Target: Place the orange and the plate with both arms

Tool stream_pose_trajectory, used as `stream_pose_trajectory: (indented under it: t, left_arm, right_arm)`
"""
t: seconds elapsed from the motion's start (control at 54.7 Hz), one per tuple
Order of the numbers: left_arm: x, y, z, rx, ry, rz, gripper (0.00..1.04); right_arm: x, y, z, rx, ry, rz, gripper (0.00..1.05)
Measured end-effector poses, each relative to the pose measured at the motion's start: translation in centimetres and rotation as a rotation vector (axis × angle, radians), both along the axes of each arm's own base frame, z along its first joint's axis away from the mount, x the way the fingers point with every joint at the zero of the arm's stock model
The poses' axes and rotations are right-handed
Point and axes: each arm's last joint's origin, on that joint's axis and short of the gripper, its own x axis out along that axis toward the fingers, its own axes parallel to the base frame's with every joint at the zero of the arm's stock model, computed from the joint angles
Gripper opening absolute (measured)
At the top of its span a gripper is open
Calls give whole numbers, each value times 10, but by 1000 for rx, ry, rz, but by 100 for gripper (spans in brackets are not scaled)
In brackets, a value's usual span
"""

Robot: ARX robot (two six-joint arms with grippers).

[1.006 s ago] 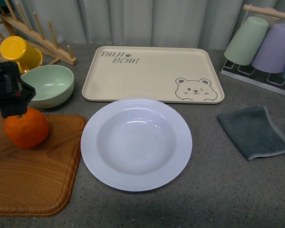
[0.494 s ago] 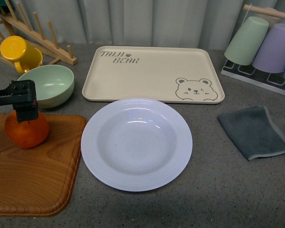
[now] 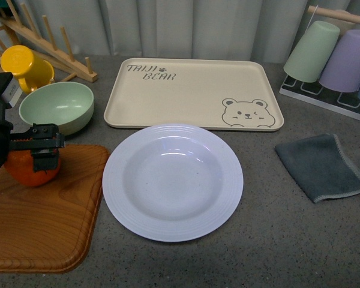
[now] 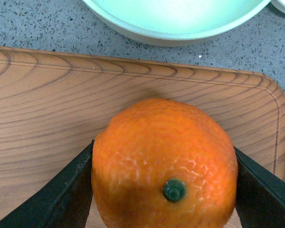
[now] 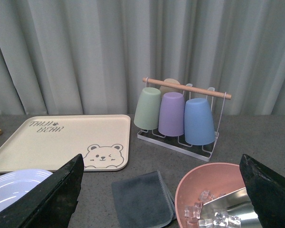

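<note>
Orange (image 4: 164,156) snug inside left pincer (image 4: 163,146)

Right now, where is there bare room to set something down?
The bear tray lies empty. Bare counter runs between the plate and the gray cloth, and along the near edge before both. The left is crowded: cutting board, orange, green bowl.

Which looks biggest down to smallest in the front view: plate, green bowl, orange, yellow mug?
1. plate
2. green bowl
3. orange and yellow mug look about alike. The mug stands farther back and the orange is partly hidden, so I won't rank them.
</note>
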Motion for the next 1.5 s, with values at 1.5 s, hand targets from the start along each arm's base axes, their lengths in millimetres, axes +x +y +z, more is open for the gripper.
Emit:
stream_pose_trajectory:
  t: [1.5]
  left_arm:
    - [-1,-163,12,-75,-21,-333,98]
  right_arm:
    - [0,0,0,0,0,0,96]
